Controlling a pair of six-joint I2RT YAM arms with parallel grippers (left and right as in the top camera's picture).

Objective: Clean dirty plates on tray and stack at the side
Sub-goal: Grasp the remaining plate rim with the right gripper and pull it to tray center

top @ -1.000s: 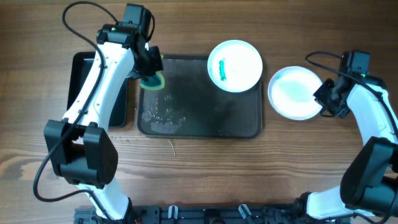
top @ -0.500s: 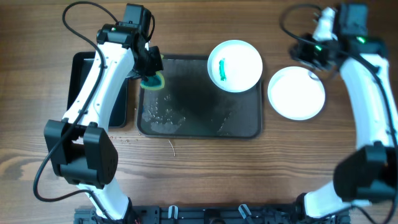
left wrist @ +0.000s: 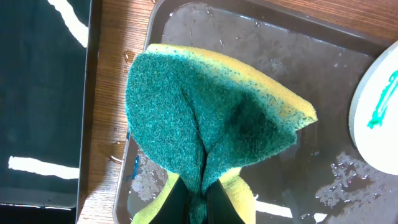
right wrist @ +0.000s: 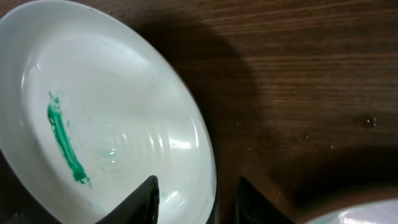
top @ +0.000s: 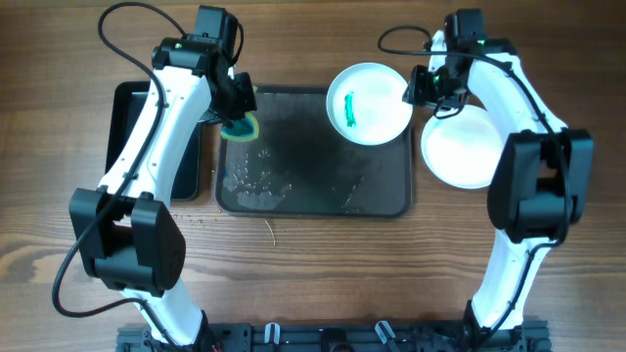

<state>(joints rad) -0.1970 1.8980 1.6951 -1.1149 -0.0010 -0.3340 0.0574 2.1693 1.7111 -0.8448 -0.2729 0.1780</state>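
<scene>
A white plate point(top: 369, 103) with a teal smear lies on the back right corner of the dark grey tray point(top: 313, 166). My right gripper point(top: 423, 88) is open at its right rim. In the right wrist view point(right wrist: 202, 202) one finger is over the plate point(right wrist: 112, 124) and the other is outside it. A plain white plate point(top: 467, 147) lies on the table right of the tray; I cannot tell if it is a stack. My left gripper point(top: 238, 106) is shut on a green and yellow sponge point(top: 241, 128), seen close in the left wrist view point(left wrist: 211, 118), over the tray's back left corner.
A glossy black pan point(top: 127, 117) stands left of the tray, partly under my left arm. Water and suds lie on the tray's front left part point(top: 252, 186). Cables hang from both arms.
My right arm has swung from the right side of the plain plate up and left to the smeared plate's right rim. The left arm and sponge have not moved.
</scene>
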